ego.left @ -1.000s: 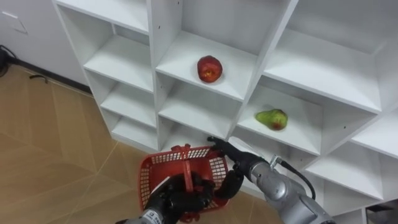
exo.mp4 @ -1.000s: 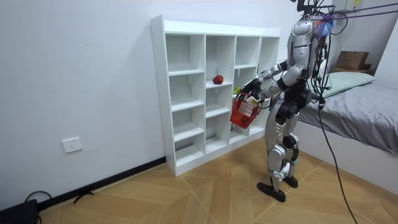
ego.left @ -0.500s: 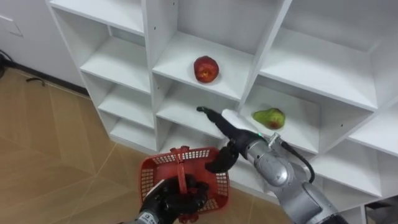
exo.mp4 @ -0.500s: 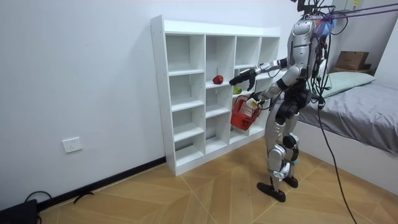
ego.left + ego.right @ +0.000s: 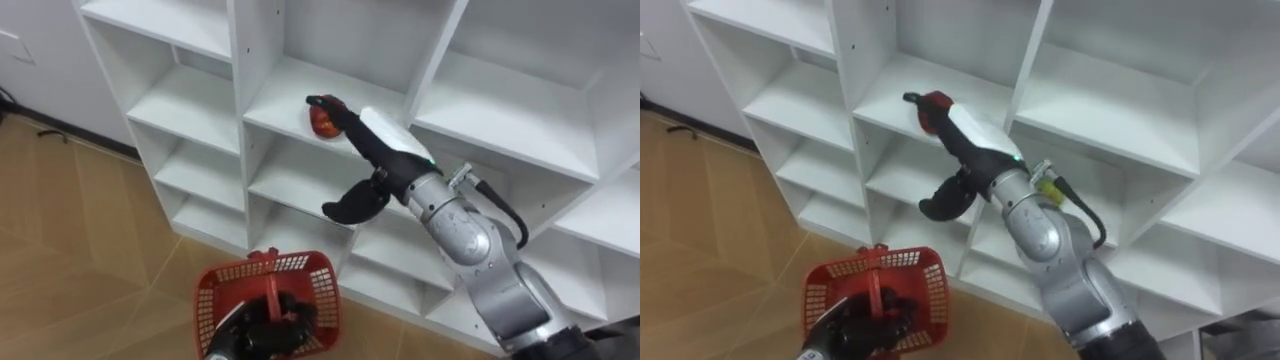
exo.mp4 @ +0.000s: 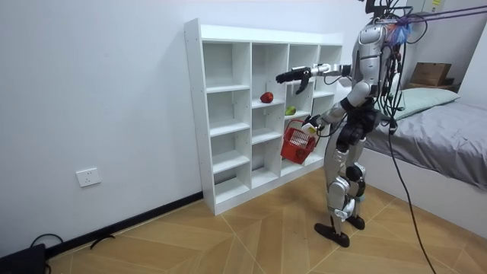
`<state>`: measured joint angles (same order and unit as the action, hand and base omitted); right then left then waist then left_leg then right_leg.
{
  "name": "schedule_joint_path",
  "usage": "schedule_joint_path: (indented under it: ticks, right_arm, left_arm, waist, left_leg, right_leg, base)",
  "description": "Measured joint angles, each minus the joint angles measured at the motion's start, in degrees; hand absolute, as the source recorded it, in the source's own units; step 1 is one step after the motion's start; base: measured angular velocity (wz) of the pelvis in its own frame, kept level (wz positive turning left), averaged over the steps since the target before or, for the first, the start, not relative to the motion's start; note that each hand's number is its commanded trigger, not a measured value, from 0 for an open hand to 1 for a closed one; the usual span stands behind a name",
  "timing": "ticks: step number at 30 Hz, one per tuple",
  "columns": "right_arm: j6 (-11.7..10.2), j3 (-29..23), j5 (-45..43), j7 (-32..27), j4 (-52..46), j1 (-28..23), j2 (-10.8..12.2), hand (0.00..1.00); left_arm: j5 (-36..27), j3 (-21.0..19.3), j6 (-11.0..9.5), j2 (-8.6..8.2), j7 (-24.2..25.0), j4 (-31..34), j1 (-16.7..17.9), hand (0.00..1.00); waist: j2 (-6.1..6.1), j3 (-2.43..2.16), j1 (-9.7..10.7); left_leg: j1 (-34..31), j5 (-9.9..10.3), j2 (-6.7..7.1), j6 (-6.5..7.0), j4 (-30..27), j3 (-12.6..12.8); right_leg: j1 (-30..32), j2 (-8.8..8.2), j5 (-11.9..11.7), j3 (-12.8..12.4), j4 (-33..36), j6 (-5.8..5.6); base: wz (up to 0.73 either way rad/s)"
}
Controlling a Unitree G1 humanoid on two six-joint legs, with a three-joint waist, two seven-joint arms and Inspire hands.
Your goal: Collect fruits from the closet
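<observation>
Left eye view: the right hand [image 5: 378, 150] reaches into the closet [image 5: 190, 95]. Its fingers are straight and the thumb is spread, so it is released, w/ fingertips at the red apple [image 5: 318, 122] on a shelf. Touching or just beside, we cannot tell. The left hand [image 5: 262, 335] is clenched on the handle of the red basket [image 5: 215, 300], low before the closet. We see no fruit in the basket, so we judge nothing is collected yet and the apple is the step in hand.

Room view: the robot stands close before the closet. A green pear [image 6: 290, 110] lies in the next compartment, slightly lower than the apple; it is left to do also.

Right eye view: same scene. The right hand covers part of the apple, the forearm covers the pear's compartment, & the left hand hides part of the basket bottom.
</observation>
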<state>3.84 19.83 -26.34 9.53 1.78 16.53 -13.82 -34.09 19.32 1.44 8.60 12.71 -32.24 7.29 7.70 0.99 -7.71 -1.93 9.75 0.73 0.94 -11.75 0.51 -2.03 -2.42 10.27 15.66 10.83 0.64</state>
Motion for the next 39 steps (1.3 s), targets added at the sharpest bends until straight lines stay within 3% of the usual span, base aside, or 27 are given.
schedule_joint_path:
  ticks: [7,14,20,25,29,32,39]
  right_arm:
    - [0.5,-1.5,-2.2,-0.7,0.0,2.9,0.1,0.0]
    - [2.8,-1.4,-5.2,-1.5,0.0,6.6,0.2,0.0]
    - [3.8,-1.4,-7.6,-3.3,3.3,11.8,0.2,0.0]
    - [5.1,-1.0,-7.7,-4.1,7.9,12.2,0.2,0.0]
    - [6.5,-0.9,-9.8,-4.0,9.4,12.2,0.2,0.0]
    - [7.3,-0.9,-9.9,-4.0,11.3,12.2,0.2,0.0]
    - [6.9,-0.9,-8.3,-5.3,20.9,16.1,0.2,0.0]
  left_arm:
    - [0.0,-0.1,0.1,0.23,0.0,-0.4,0.0,1.0]
    - [1.0,-0.6,1.1,0.82,0.2,-1.0,1.3,1.0]
    - [1.0,-1.2,1.3,0.0,0.6,-3.0,2.0,1.0]
    - [1.0,-1.7,1.3,-0.17,0.5,-3.9,1.3,1.0]
    - [0.9,-3.4,1.5,-0.14,0.4,-3.7,1.2,1.0]
    - [0.9,-3.4,1.6,-0.1,0.3,-3.6,0.8,1.0]
    - [1.0,-3.4,1.5,0.0,0.3,-3.3,0.5,1.0]
  waist:
    - [1.41,0.62,-0.4]
    - [1.34,0.65,-0.8]
    - [1.4,0.62,-0.9]
    - [1.65,0.6,-2.2]
    - [2.84,0.86,-2.7]
    - [3.81,0.64,-3.1]
    - [4.47,0.6,-3.9]
  left_leg:
    - [0.0,0.0,-0.03,-0.02,0.3,-0.2]
    - [0.1,0.0,0.02,-0.02,0.2,-0.7]
    - [0.6,0.0,0.07,-0.02,0.3,-0.9]
    - [0.4,0.0,0.15,-0.01,0.4,-1.0]
    - [0.0,-0.1,0.11,-0.12,0.5,-1.7]
    - [-0.4,-0.1,0.16,-0.21,0.0,-2.5]
    - [-1.6,-0.1,0.33,-0.22,-0.8,-3.7]
  right_leg:
    - [-0.5,0.1,0.0,0.1,-0.1,0.0]
    - [-0.5,0.12,0.0,0.1,-0.2,-0.01]
    - [-0.9,0.09,0.0,0.4,-0.2,-0.02]
    - [-1.0,-0.01,0.0,0.8,-0.2,-0.04]
    - [-0.9,0.06,0.0,1.9,-0.2,-0.1]
    - [-0.9,0.1,0.0,2.3,-0.2,-0.1]
    - [-0.4,-0.01,0.0,3.6,-0.2,-0.1]
  base:
    - [0.01]
    - [0.0]
    - [0.05]
    - [0.02]
    - [0.08]
    - [0.15]
    - [0.09]
